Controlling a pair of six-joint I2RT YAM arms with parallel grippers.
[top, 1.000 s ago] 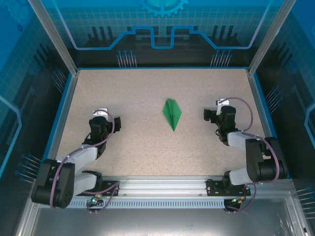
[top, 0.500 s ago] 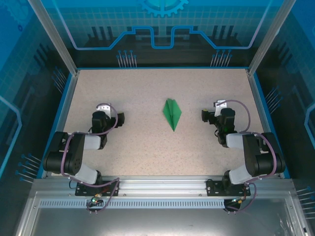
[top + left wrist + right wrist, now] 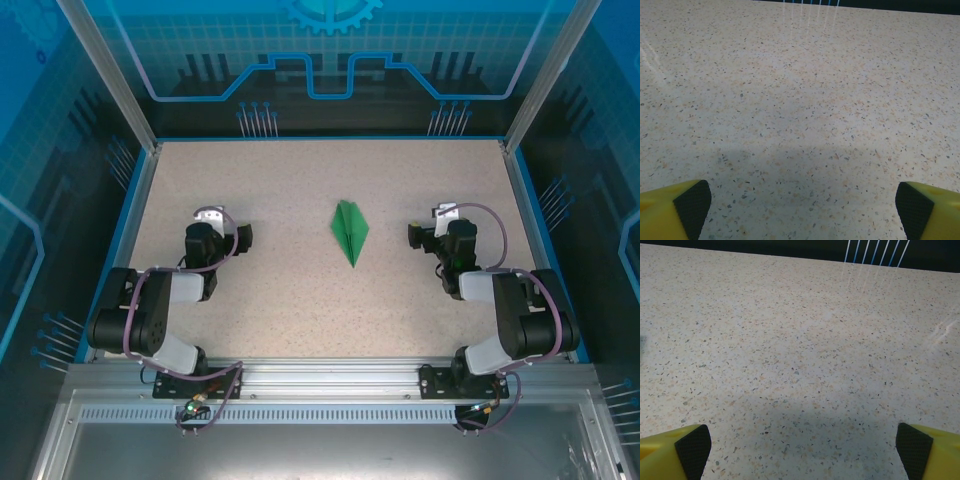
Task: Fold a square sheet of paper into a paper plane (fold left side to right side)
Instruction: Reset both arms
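The paper plane [image 3: 350, 231] lies flat near the middle of the speckled counter [image 3: 300, 300], its sharp tip pointing toward the arm bases. The left claw [image 3: 241, 238] sits well apart to the plane's left, and the right claw [image 3: 414, 235] is nearer on its right; neither touches it. Both claws are spread wide and hold nothing, with bare counter between their yellow, black-padded fingers [image 3: 690, 202].

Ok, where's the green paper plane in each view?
Top external: paper plane at centre of speckled table, between left gripper and right gripper, apart from both.
Left wrist: left gripper open over table.
Right wrist: right gripper open over table.
Shared landmark: the speckled table.
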